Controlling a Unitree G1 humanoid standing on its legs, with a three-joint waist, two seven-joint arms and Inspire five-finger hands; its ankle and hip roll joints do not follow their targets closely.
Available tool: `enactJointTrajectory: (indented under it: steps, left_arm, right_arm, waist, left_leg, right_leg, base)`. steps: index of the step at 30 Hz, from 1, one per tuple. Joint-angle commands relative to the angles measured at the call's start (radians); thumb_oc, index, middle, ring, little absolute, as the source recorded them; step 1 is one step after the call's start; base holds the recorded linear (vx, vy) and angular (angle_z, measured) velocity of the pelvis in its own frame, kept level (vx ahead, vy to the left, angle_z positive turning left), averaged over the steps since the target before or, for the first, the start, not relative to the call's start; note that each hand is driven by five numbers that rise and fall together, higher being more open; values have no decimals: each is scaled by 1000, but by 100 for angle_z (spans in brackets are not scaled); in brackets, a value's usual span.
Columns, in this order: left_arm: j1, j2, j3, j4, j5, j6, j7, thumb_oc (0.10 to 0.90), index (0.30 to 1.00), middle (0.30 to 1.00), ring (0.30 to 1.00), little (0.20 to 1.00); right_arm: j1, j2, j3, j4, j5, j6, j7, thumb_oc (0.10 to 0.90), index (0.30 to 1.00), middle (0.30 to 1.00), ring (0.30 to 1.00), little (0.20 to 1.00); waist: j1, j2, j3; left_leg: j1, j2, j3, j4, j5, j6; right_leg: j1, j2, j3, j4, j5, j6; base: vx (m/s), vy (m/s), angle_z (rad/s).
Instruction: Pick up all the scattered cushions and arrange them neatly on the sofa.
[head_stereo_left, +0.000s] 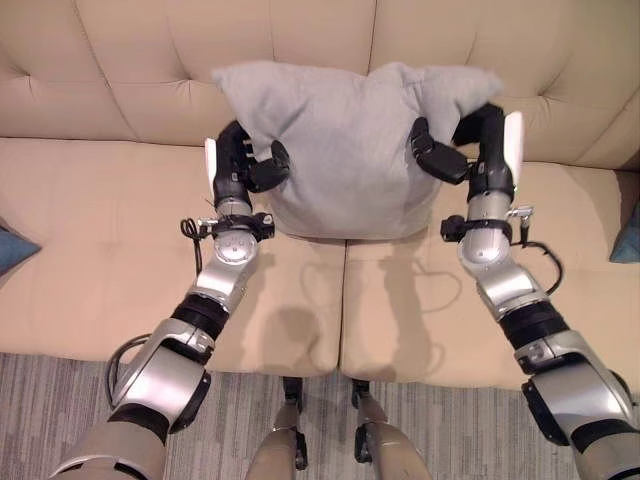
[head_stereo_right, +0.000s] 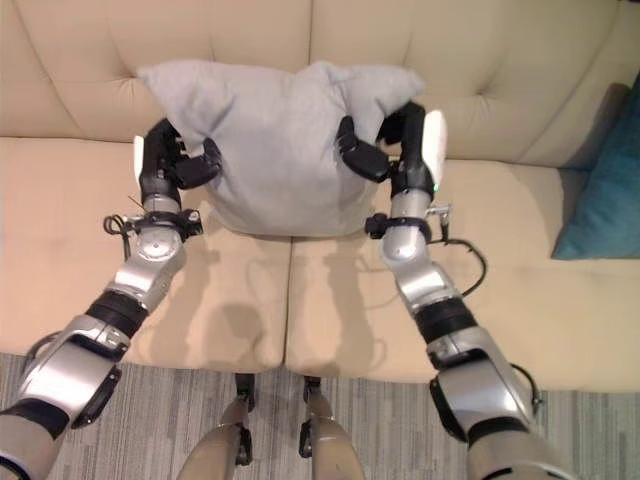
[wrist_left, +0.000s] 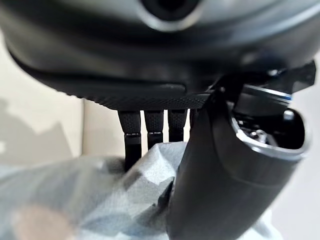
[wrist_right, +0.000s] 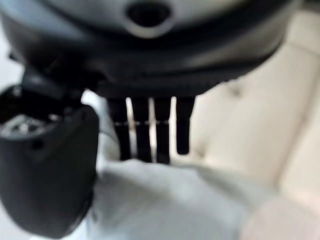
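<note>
A grey cushion (head_stereo_left: 340, 150) hangs between my hands over the beige sofa (head_stereo_left: 100, 230), in front of the tufted backrest at the middle seam. My left hand (head_stereo_left: 240, 165) grips its left edge, thumb on the front face and fingers behind the cloth. My right hand (head_stereo_left: 480, 150) pinches the right edge the same way. In the left wrist view the thumb (wrist_left: 215, 175) presses on the grey cushion (wrist_left: 100, 200) while the fingers (wrist_left: 131, 135) go behind it. The right wrist view shows the right hand (wrist_right: 45, 165) on the grey cushion (wrist_right: 175, 200) with fingers (wrist_right: 150, 130) behind the fold.
A teal cushion (head_stereo_right: 605, 190) leans at the sofa's right end. Another bluish cushion (head_stereo_left: 12, 245) pokes in at the left edge of the seat. Bare seat lies on both sides of the grey cushion. Grey striped carpet (head_stereo_left: 420, 420) runs along the sofa's front.
</note>
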Motion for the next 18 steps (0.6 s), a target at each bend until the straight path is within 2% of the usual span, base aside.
enactJointTrajectory:
  steps: [1,6,11,13,17,18]
  left_arm:
    - [-168,1,-7,40,64,-62,39,800,900,900,900,900]
    - [-142,32,62,25,34,-53,65,800,900,900,900,900]
    - [-85,119,98,-4,52,-42,34,800,900,900,900,900]
    - [-33,152,118,-55,64,-47,15,800,900,900,900,900]
    - [53,171,148,-134,81,-49,-5,800,900,900,900,900]
    - [118,176,174,-188,87,-56,-22,800,900,900,900,900]
  right_arm:
    - [-152,-36,-45,25,-34,-16,-108,800,900,900,900,900]
    - [-160,-65,-83,100,4,22,-145,800,900,900,900,900]
    - [-121,-162,-114,157,29,46,-119,800,900,900,900,900]
    - [-72,-214,-137,158,31,50,-98,800,900,900,900,900]
    - [14,-252,-187,131,39,47,-74,800,900,900,900,900]
    - [75,-270,-216,108,45,42,-48,800,900,900,900,900]
  waist:
    - [8,-33,-88]
    - [13,-33,-102]
    - [16,-37,-130]
    - [18,-39,-140]
    - [19,-42,-151]
    - [19,-45,-155]
  left_leg:
    - [11,-14,-9,1,-48,-62]
    - [14,-16,-14,1,-47,-60]
    - [29,-15,-15,1,-55,-61]
    - [37,-13,-14,1,-58,-63]
    - [43,-12,-15,1,-60,-63]
    - [51,-11,-15,1,-62,-63]
  right_leg:
    - [17,-73,3,4,-31,163]
    - [20,-74,2,4,-31,161]
    - [36,-72,-1,4,-36,160]
    - [45,-72,-5,4,-40,161]
    - [53,-72,-9,4,-44,162]
    - [61,-72,-10,4,-47,162]
  base:
    - [-2,-8,7]
    - [29,-17,3]
    - [16,-12,8]
    - [23,-18,9]
    - [21,-18,11]
    - [25,-15,16]
